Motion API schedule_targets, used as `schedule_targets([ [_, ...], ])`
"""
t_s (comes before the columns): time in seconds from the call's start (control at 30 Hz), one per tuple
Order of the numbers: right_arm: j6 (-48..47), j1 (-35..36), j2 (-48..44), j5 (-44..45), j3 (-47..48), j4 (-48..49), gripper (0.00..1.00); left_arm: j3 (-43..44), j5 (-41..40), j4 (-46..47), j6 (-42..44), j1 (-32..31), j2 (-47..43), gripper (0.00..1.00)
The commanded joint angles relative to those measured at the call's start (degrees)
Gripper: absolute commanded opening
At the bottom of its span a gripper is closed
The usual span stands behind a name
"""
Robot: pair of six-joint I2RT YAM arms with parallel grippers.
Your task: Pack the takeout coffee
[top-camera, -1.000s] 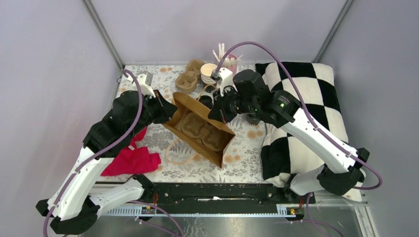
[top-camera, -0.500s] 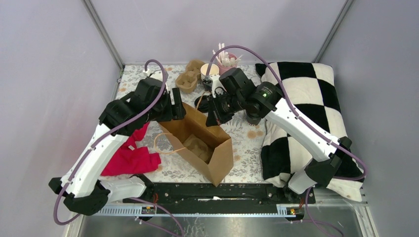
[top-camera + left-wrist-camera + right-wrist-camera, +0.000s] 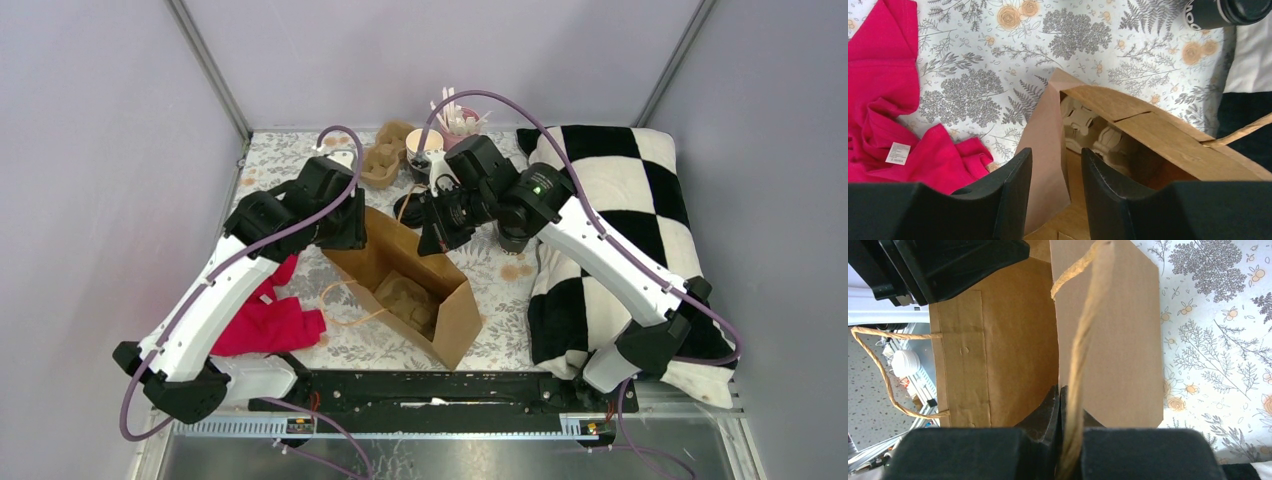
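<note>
Takeout coffee [image 3: 512, 244] is sitting on the flowered worktop [image 3: 500, 290], right of the paper bag [image 3: 462, 318] and just beside the left edge of the black-and-white checked pillow [image 3: 620, 200]. In the overhead view the right arm is partly hiding it. The left wrist view is catching its black side with white lettering and its black lid, but I cannot tell whether it is standing upright.

The bag is standing open, with a moulded cup carrier [image 3: 408, 298] lying inside it. The right jaws are pinching shut on the bag's far rim, and the twine handle [image 3: 1083, 340] is running down between the right fingers [image 3: 1045, 415]. The left jaws are hanging partly open at the bag's far left corner. The left fingers [image 3: 1008, 195] are straddling the paper wall without visibly clamping it.

A red cloth [image 3: 265, 325] is lying crumpled on the worktop left of the bag. Along the far edge, a second carrier [image 3: 385, 155], a stack of cups [image 3: 424, 142] and a pink holder of sticks [image 3: 462, 120] are standing close together.
</note>
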Motion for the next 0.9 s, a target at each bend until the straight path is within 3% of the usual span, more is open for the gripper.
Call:
schedule_targets([
  [0.0,-1.90,-0.86,1.05,-0.88,3.27,-0.49,0.00,-0.51,-1.41,-1.16,1.68,-0.07,-0.03,0.46],
  [0.1,-2.49,-1.18,1.62,-1.29,4.34,-0.54,0.00,-0.85,-2.86,-1.67,1.90,-0.10,0.58,0.45],
  [0.37,-4.34,-1.47,3.09,1.65,7.58,-3.25,0.11,1.66,-5.94,-1.85,0.75,0.08,1.43,0.08],
  [0.47,-5.27,-1.46,3.47,4.39,9.36,-5.42,0.33,0.99,-5.78,-1.73,-0.26,0.07,0.81,0.00],
  [0.67,-4.95,-1.48,7.02,8.17,26.29,-15.74,0.73,-0.74,-2.44,-1.28,-1.03,0.07,-0.62,0.00],
  [0.77,-2.39,-1.53,6.63,11.00,33.12,-16.95,0.99,-1.59,-1.41,-1.11,-0.72,0.07,-1.28,0.00],
  [0.87,0.83,-1.79,3.60,13.80,34.14,-13.75,1.00,-1.66,-0.41,-1.74,-0.79,0.07,-1.27,0.00],
])
